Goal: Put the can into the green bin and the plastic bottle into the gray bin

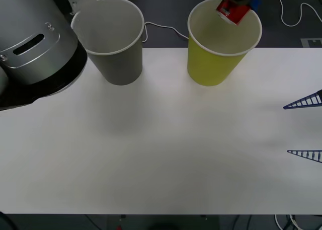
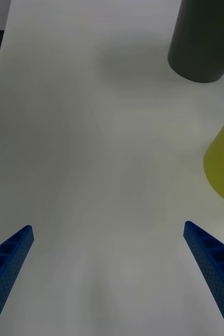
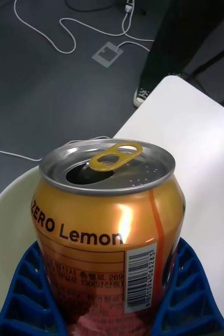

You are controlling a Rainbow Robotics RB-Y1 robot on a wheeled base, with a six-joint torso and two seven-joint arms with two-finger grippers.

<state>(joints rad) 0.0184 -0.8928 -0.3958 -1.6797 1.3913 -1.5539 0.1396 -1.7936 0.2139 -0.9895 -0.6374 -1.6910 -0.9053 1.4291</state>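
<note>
Left gripper (image 3: 112,310) is clamped on the can (image 3: 107,231), blue ribbed fingers (image 3: 30,294) wrapping both sides of the lower body, top with opened tab facing away from the wrist. In the front view the can (image 1: 231,10) hangs over the mouth of the green bin (image 1: 216,64), near its far rim. Opened, so likely empty: light, thin-walled, dents easily, smooth and slippery; mid-to-low sidewall hold looks right, moderate squeeze. Gray bin (image 1: 121,64) stands beside the green one, apart. Right gripper (image 1: 306,129) idles spread wide over the table (image 1: 161,154) at the right edge, holding nothing.
</note>
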